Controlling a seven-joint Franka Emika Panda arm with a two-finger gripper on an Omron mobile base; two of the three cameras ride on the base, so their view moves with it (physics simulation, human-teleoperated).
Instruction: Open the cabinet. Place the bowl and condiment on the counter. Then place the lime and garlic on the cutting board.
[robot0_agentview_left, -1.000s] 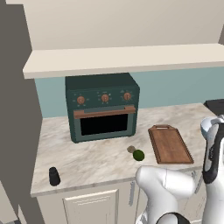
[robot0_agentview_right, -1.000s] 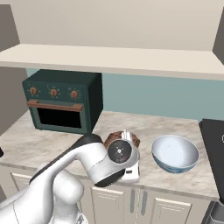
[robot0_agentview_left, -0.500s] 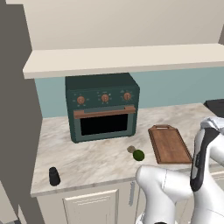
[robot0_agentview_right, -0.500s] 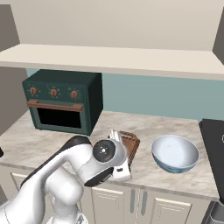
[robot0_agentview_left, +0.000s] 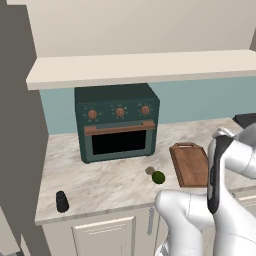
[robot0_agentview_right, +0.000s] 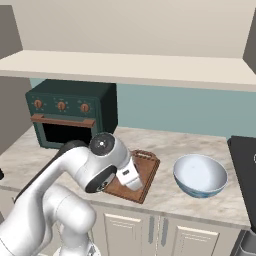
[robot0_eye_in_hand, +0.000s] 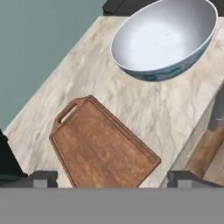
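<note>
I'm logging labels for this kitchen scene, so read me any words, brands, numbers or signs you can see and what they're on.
None can be read.
The toaster oven has three copper knobs, with no legible markings.
The bowl carries only a blue pattern, no lettering.

grained wooden cutting board (robot0_eye_in_hand: 103, 144), veined marble-look counter (robot0_eye_in_hand: 144, 105), glossy ceramic bowl (robot0_eye_in_hand: 164, 37).

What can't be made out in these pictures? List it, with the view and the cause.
- Cutting board: near half covered by the arm in the right base view; its right edge is covered in the left base view.
- Lime and garlic: too small for detail in the left base view.
- Condiment: small and dark there; top indistinct.
- Bowl: rim cut by the hand view's top edge.
- Pincer: just the tips show, wide apart.
</note>
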